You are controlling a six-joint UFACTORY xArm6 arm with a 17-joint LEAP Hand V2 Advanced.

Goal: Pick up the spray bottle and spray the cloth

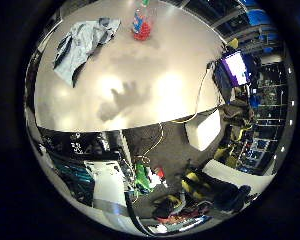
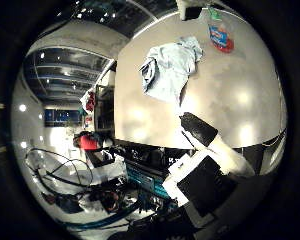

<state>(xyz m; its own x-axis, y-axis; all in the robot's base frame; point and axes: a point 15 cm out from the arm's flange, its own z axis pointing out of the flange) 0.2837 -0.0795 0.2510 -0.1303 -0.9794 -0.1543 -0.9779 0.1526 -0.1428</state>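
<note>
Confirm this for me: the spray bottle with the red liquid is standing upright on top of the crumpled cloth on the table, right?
Not quite. The spray bottle with the red liquid does stand upright, but on the bare table, beside the crumpled cloth and apart from it, not on top of it. The little finger side palm view shows the gap between them; the thumb side view agrees.

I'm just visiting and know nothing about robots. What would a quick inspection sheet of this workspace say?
Surface: pale table, glossy, with the hand's shadow on it.
Job's things: spray bottle upright with red liquid; crumpled light-blue cloth lying apart from it.
Clutter: nothing else seen on the table.
Hand: hand above the table's near edge, holding nothing, far from both things.
Cables: left out of this sheet.
Surroundings: lit screen beside the table; mixed gear on the floor below.
</note>
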